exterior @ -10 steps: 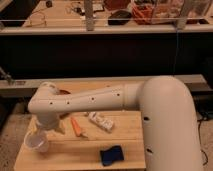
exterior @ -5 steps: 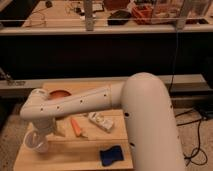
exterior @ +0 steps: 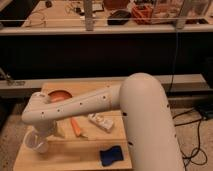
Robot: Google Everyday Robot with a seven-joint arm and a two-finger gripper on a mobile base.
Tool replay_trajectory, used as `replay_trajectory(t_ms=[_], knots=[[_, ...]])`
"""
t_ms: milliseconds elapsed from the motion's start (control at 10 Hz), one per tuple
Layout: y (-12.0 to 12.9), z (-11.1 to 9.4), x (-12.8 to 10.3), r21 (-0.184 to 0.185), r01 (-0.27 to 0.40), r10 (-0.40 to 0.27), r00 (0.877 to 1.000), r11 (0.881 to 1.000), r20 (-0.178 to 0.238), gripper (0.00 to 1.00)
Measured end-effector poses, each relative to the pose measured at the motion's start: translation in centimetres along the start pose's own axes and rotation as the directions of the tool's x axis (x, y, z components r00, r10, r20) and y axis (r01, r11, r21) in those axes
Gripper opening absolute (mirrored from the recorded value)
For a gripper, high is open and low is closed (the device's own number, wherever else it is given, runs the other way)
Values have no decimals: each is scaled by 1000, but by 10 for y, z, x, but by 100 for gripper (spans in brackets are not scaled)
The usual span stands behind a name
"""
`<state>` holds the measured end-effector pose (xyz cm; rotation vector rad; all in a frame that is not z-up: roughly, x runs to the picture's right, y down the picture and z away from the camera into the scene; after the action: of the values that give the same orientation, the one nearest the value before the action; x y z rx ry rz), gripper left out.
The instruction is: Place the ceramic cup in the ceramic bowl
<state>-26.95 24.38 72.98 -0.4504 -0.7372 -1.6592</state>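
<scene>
The ceramic cup (exterior: 34,143), small and white, stands near the front left corner of the wooden table (exterior: 75,150). The ceramic bowl (exterior: 58,94), orange-brown and shallow, sits at the back left of the table, partly hidden behind my white arm. My arm reaches from the right across the table, and its wrist bends down at the left end. My gripper (exterior: 41,135) hangs below the wrist right at the cup, touching or just above its rim. The wrist hides much of the gripper.
An orange carrot-like stick (exterior: 76,127) lies mid-table. A white tube-like bottle (exterior: 101,122) lies to its right. A blue cloth-like object (exterior: 110,156) lies near the front edge. A light wooden counter with clutter stands behind the table. Cables run on the floor at right.
My arm has moved further down, bringing the wrist and gripper onto the cup. The cup, the bowl and the other objects have stayed in place.
</scene>
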Motion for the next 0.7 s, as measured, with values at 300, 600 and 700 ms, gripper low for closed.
replay_trajectory(t_ms=[300, 600, 700], knots=[[8, -2, 0, 8, -9, 9, 1000, 1000, -11, 27], [-5, 2, -5, -7, 4, -4, 1000, 1000, -5, 3], [-15, 3, -8, -8, 7, -7, 1000, 1000, -7, 2]])
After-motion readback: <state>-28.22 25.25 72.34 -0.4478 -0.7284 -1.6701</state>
